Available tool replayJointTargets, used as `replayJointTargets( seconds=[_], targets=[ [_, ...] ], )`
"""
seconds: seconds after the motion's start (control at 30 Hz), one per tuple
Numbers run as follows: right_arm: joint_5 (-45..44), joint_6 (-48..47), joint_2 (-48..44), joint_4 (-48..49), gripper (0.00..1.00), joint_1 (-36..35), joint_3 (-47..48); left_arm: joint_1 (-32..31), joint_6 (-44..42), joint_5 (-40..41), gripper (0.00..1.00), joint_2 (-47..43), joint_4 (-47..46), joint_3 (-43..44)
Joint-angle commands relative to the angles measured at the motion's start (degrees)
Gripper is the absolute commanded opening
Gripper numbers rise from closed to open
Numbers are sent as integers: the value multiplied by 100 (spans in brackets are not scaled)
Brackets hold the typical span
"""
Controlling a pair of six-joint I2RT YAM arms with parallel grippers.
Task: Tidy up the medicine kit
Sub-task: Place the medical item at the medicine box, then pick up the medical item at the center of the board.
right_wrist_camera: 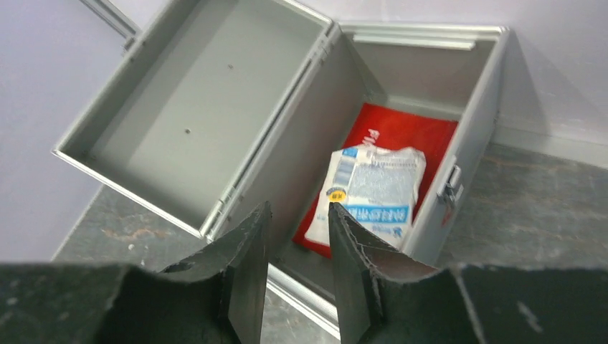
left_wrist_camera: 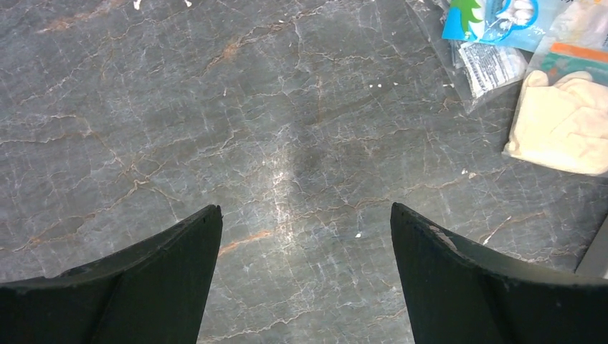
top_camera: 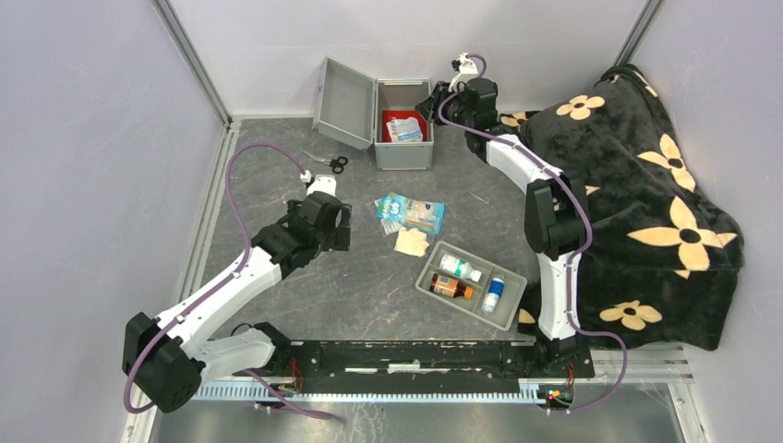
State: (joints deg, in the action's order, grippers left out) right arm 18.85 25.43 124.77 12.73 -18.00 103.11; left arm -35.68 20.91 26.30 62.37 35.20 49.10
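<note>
The medicine kit (top_camera: 403,154) is a silver-grey metal case at the back of the table, with its lid (top_camera: 343,101) swung open to the left. Inside lie a flat red pouch (right_wrist_camera: 401,132) and a white and blue packet (right_wrist_camera: 373,193) on top of it. My right gripper (top_camera: 427,103) hovers just above the case's right rim; in the right wrist view (right_wrist_camera: 300,206) its jaws stand a little apart and hold nothing. My left gripper (top_camera: 346,229) is wide open and empty over bare table (left_wrist_camera: 305,208), to the left of the loose packets.
Scissors (top_camera: 328,162) lie in front of the lid. Blue packets (top_camera: 411,214) and cream gloves (top_camera: 412,242) lie mid-table and show in the left wrist view (left_wrist_camera: 563,122). A grey divided tray (top_camera: 510,312) holds bottles. A black flowered blanket (top_camera: 646,185) covers the right side.
</note>
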Motion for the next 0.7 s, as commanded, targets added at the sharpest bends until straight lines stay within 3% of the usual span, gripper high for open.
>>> replayJointTargets(
  seconds=[0.0, 0.2, 0.37, 0.5, 0.67],
  targets=[
    [-246, -457, -746, -288, 42, -31, -467, 35, 163, 141, 92, 32, 59, 157],
    [-1543, -198, -2601, -282, 47, -230, -3186, 27, 413, 94, 92, -56, -21, 133],
    [-1679, -23, -3483, -469, 52, -452, -4546, 26, 379, 169, 92, 96, -111, 205],
    [-1435, -677, -3539, -978, 57, -760, -4607, 22, 290, 440, 92, 100, -48, 210],
    [-1037, -1945, -2990, -2219, 62, -1224, -3830, 35, 286, 542, 92, 197, 37, 257]
  ],
)
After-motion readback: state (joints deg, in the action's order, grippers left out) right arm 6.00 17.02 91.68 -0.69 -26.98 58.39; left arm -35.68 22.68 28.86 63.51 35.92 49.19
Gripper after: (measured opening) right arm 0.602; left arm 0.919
